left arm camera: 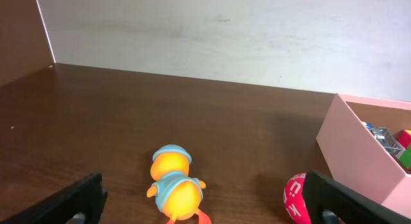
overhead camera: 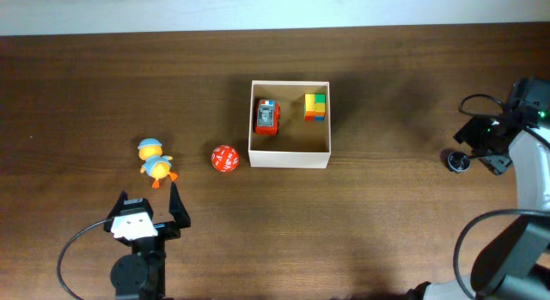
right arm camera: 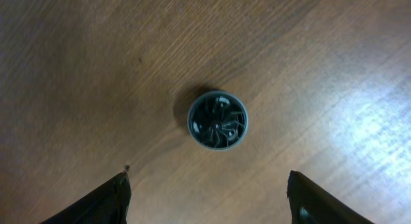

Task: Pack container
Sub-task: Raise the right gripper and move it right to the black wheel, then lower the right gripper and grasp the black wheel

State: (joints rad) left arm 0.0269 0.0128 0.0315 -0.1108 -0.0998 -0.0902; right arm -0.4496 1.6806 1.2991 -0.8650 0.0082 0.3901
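The container (overhead camera: 289,159) is a square white box with a tan inside, at the table's middle. In it lie a red toy car (overhead camera: 267,116) and a yellow, green and orange block (overhead camera: 315,106). Its wall shows in the left wrist view (left arm camera: 359,156). An orange duck toy in blue (overhead camera: 155,161) and a red ball (overhead camera: 224,158) lie left of the container. My left gripper (overhead camera: 148,201) is open just in front of the duck (left arm camera: 174,185), with the ball (left arm camera: 297,197) by its right finger. My right gripper (overhead camera: 483,150) is open above a small dark round wheel (right arm camera: 217,119).
The wheel also shows in the overhead view (overhead camera: 459,162), far right of the container. A pale wall (left arm camera: 225,31) runs behind the table's far edge.
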